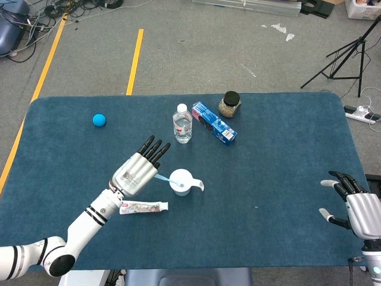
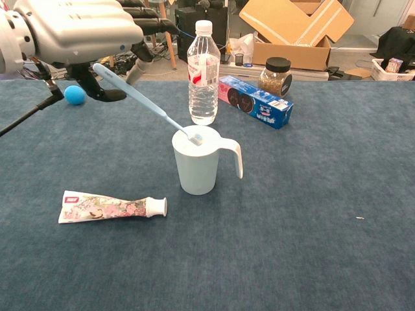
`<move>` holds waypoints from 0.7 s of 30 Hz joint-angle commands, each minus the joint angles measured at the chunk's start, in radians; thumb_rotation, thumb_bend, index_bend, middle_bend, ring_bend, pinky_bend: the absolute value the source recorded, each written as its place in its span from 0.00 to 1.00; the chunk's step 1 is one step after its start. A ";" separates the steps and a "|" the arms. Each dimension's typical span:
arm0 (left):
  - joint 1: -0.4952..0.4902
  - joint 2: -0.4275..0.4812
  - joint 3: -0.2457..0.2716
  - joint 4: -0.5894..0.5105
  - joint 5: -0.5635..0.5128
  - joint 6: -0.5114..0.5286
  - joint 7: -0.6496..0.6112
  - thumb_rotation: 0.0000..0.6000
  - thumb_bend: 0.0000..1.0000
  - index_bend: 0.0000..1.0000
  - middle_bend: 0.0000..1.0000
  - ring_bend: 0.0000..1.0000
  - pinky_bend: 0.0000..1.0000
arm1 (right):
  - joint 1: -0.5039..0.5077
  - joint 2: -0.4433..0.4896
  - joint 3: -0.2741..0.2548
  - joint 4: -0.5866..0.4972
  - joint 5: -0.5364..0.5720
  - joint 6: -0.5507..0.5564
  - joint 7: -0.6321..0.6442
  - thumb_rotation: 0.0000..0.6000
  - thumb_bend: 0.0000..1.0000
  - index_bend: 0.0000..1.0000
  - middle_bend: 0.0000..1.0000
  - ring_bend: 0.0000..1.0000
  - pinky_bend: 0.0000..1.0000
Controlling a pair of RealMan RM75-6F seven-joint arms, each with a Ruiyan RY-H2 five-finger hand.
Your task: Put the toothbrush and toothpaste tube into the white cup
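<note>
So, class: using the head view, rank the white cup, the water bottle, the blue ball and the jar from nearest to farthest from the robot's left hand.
From the left hand:
1. White cup, just right of it.
2. Water bottle, behind the cup.
3. Blue ball, far left.
4. Jar, back right.

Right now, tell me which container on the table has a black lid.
The small glass jar behind the blue biscuit box. The water bottle has a white cap, and the white cup is open, with no lid.

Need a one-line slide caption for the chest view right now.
Left hand holds the toothbrush tilted, its head at the white cup's mouth; toothpaste tube lies on the table.
</note>
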 commanded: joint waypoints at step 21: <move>-0.094 -0.080 0.051 0.097 0.040 0.036 0.160 1.00 0.46 0.57 0.00 0.00 0.00 | -0.005 0.015 0.000 -0.003 -0.003 0.005 0.037 1.00 0.10 0.35 0.22 0.19 0.45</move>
